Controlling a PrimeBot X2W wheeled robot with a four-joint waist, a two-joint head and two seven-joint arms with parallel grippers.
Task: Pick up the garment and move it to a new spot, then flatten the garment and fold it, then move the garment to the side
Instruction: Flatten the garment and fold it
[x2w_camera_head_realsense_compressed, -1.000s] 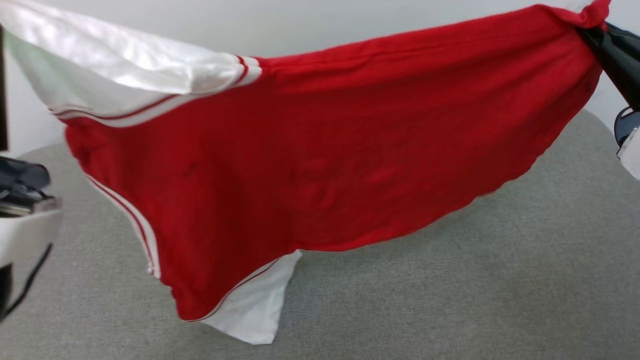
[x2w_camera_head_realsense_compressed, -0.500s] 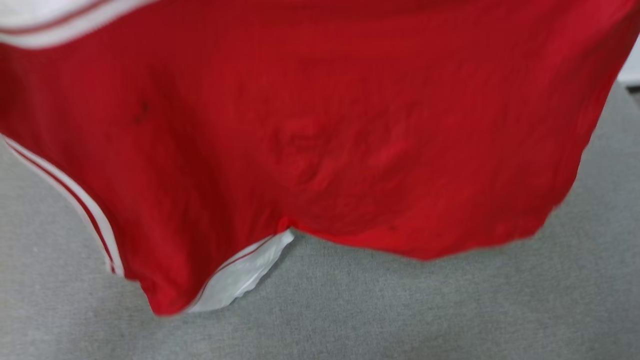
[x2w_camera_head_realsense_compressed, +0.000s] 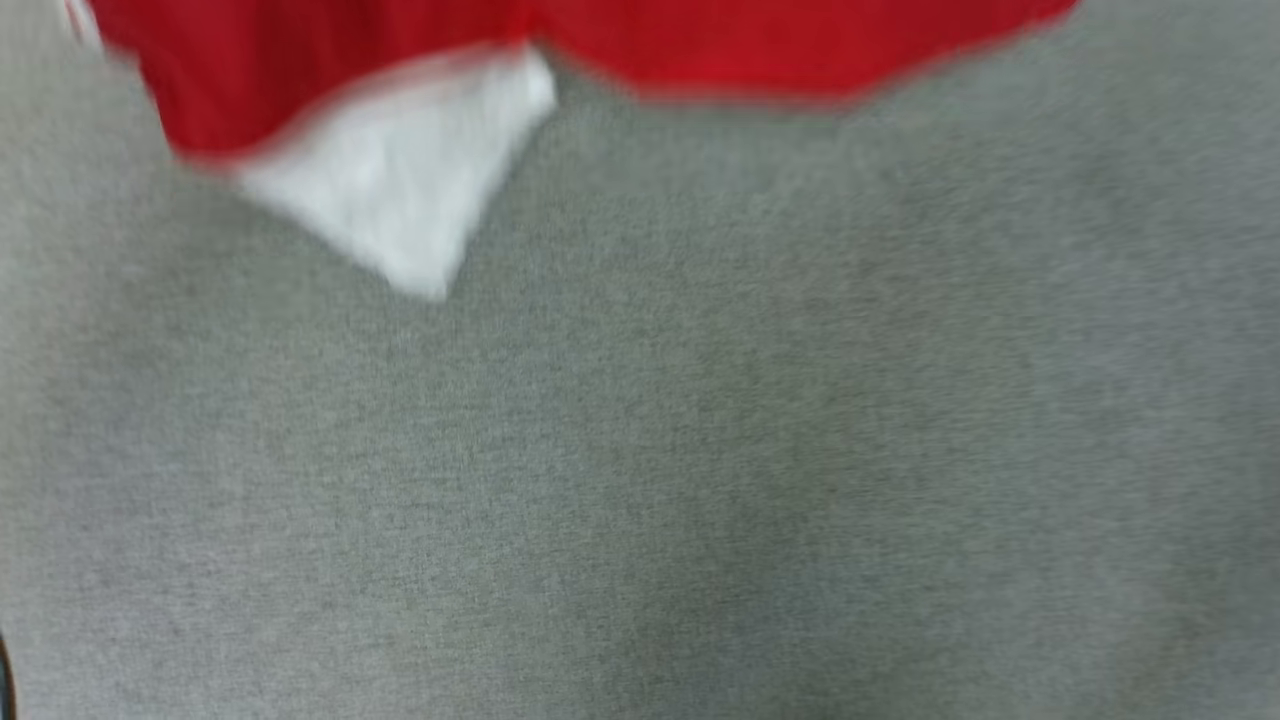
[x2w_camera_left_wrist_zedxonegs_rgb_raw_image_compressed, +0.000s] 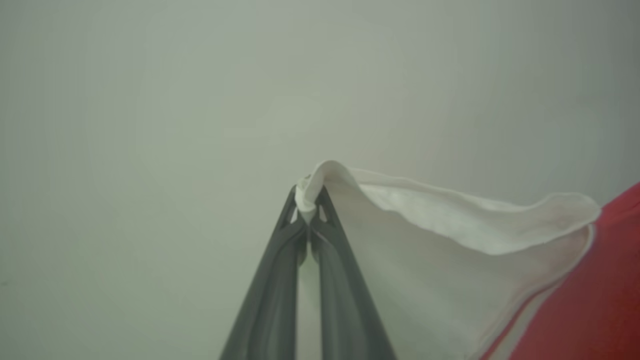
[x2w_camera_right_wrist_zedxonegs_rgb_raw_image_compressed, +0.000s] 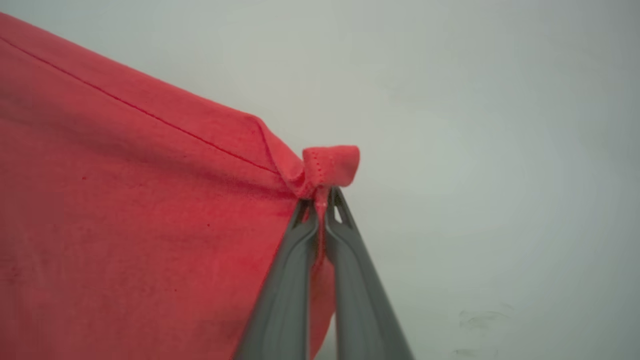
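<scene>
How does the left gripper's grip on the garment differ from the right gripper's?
The left gripper pinches white sleeve fabric; the right gripper pinches a red stitched corner. In the left wrist view the cloth trails rightward; in the right wrist view it spreads leftward. Both are shut on the garment, a small tuft poking past their tips.
</scene>
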